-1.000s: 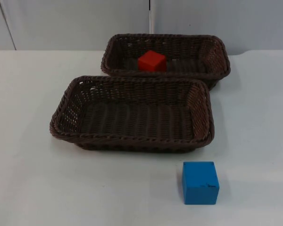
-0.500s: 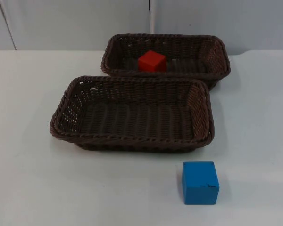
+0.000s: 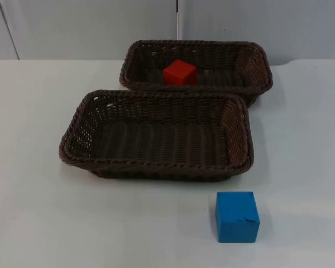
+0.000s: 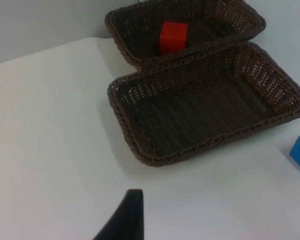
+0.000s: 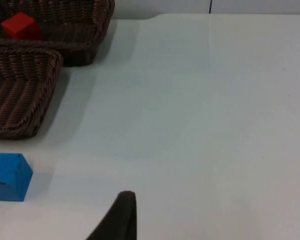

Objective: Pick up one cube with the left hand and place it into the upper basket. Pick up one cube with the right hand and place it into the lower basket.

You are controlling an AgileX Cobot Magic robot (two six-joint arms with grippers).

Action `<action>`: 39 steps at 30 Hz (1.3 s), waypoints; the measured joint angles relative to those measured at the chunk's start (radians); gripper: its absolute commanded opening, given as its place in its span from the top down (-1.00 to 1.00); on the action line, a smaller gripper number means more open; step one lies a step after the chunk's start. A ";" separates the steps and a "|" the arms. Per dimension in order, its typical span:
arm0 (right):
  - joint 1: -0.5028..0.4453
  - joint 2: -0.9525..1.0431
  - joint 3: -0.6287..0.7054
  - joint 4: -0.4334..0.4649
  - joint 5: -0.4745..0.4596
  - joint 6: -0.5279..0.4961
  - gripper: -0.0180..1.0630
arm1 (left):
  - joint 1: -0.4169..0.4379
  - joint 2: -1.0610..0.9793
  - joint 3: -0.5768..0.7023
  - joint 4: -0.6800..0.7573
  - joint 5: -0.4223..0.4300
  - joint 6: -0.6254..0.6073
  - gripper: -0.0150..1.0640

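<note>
Blue cube (image 3: 237, 216) on the white worktop (image 3: 39, 223), just in front of the lower basket's (image 3: 156, 166) front right corner, apart from the wicker, flat on one face, sides roughly square to the basket's front rim.

Going left to right: bare worktop on the left; then the lower basket, nothing inside; behind it and touching or nearly touching, the upper basket (image 3: 257, 61) with the red cube (image 3: 180, 73) already on its floor, left of middle. Left half of the task judged done, right half not yet begun.

Left tool: one black fingertip (image 4: 126, 216) over bare worktop, well apart from both baskets, apparently waiting; spread or pressed together, cannot tell.

Right tool: one black fingertip (image 5: 117, 217) above open worktop, blue cube (image 5: 7, 176) off to one side, near but not touching; finger spacing likewise impossible to tell.

Right arm judged the nearer one to the blue cube. No long axis, so either pair of opposite faces suits. Open worktop on three sides of the cube; basket rim close on the far side only, so probably safer to come straight down and lift well over that rim.
</note>
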 measured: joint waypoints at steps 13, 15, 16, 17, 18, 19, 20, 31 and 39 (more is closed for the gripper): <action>0.000 0.000 0.000 0.000 0.000 0.000 -0.98 | 0.000 0.000 0.000 0.003 0.000 -0.002 -0.97; 0.000 0.000 0.000 0.000 0.000 0.000 -0.98 | 0.000 0.000 0.000 0.003 0.000 -0.002 -0.97; 0.000 0.000 0.000 0.000 0.000 0.000 -0.98 | 0.000 0.000 0.000 0.003 0.000 -0.002 -0.97; 0.000 0.000 0.000 0.000 0.000 0.000 -0.98 | 0.000 0.000 0.000 0.003 -0.002 -0.004 -0.97; 0.000 0.000 0.000 0.000 0.000 0.000 -0.98 | 0.000 0.000 0.000 0.003 -0.008 -0.005 -0.97; 0.000 0.000 0.000 0.002 0.000 0.000 -0.98 | 0.000 0.000 0.000 0.003 -0.011 -0.005 -0.97; 0.000 0.000 0.000 0.002 0.000 0.000 -0.98 | 0.000 0.000 0.000 0.003 -0.011 -0.005 -0.97; 0.000 0.016 -0.002 0.034 0.000 0.000 -0.98 | 0.000 0.000 0.000 0.003 -0.019 -0.007 -0.97; 0.000 0.279 -0.106 0.055 0.000 -0.025 -0.98 | 0.000 0.000 0.000 0.003 -0.019 -0.007 -0.97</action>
